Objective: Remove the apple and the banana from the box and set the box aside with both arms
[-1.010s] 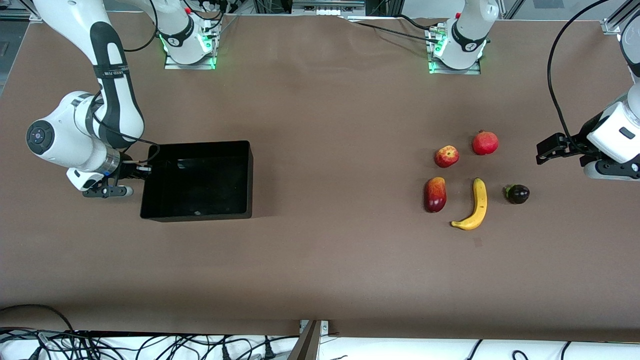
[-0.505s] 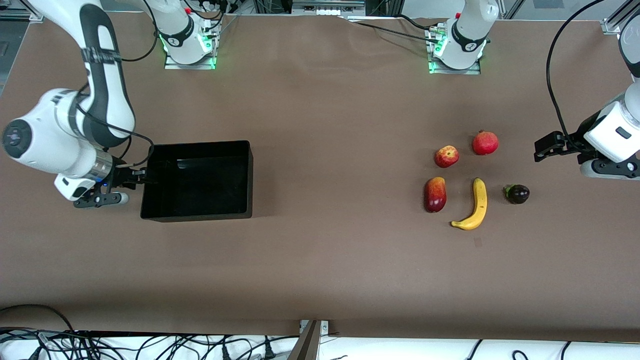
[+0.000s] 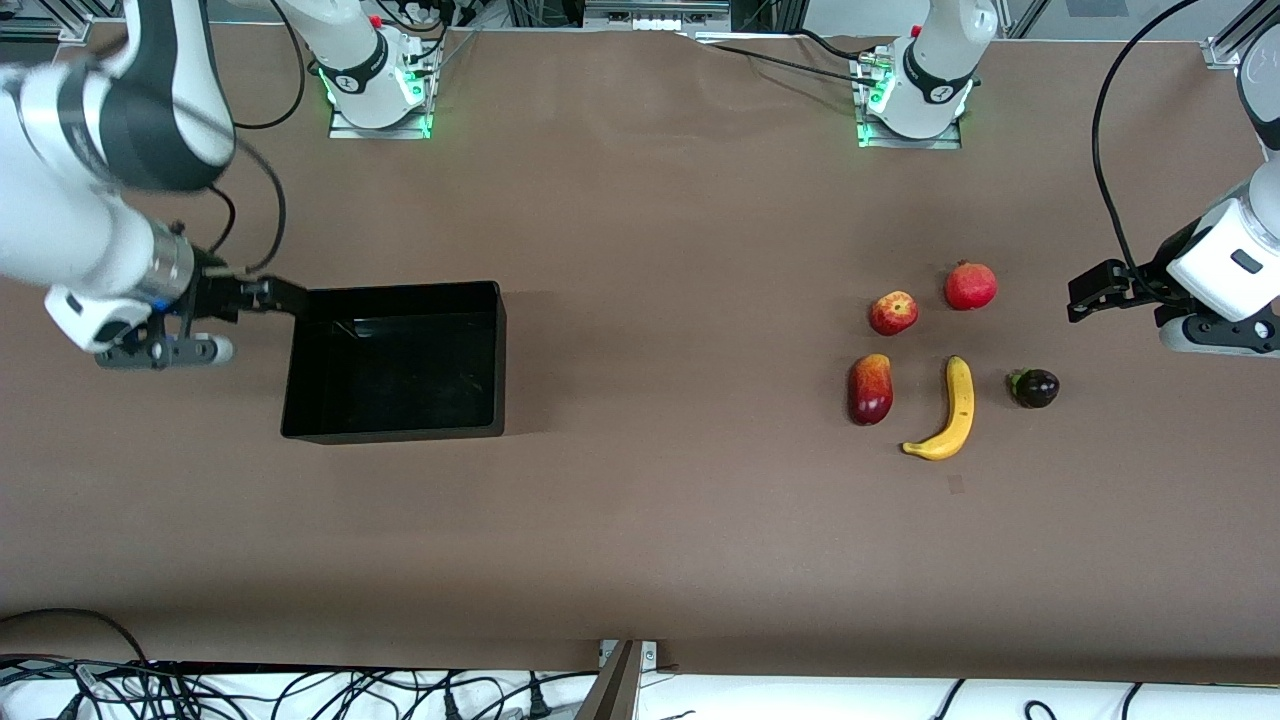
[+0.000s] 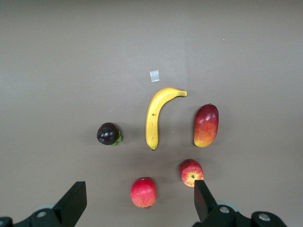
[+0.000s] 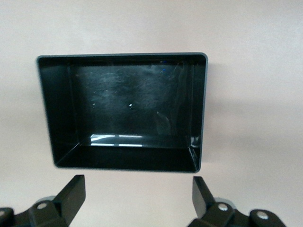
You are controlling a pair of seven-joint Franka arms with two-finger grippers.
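Note:
The black box point(image 3: 395, 430) sits empty on the table toward the right arm's end. My right gripper point(image 3: 285, 297) is open and empty, up over the table just outside the box's end wall. In the right wrist view the box point(image 5: 128, 161) lies ahead of the open right gripper point(image 5: 137, 182). The banana point(image 3: 950, 410) and the apple point(image 3: 893, 312) lie toward the left arm's end. My left gripper point(image 3: 1080, 298) is open and empty, over the table beside the fruits. The left wrist view shows the banana point(image 4: 158, 116) and apple point(image 4: 191, 172) past the left gripper point(image 4: 138, 187).
A round red fruit point(image 3: 970, 286) lies beside the apple. A red-yellow mango point(image 3: 870, 388) and a small dark purple fruit point(image 3: 1035, 388) flank the banana. A small pale tape mark point(image 3: 956, 485) is on the brown table, nearer the camera than the banana.
My right gripper has drawn back from the box's end wall and risen, toward the robots' side. The box has not moved. The left arm has barely shifted.

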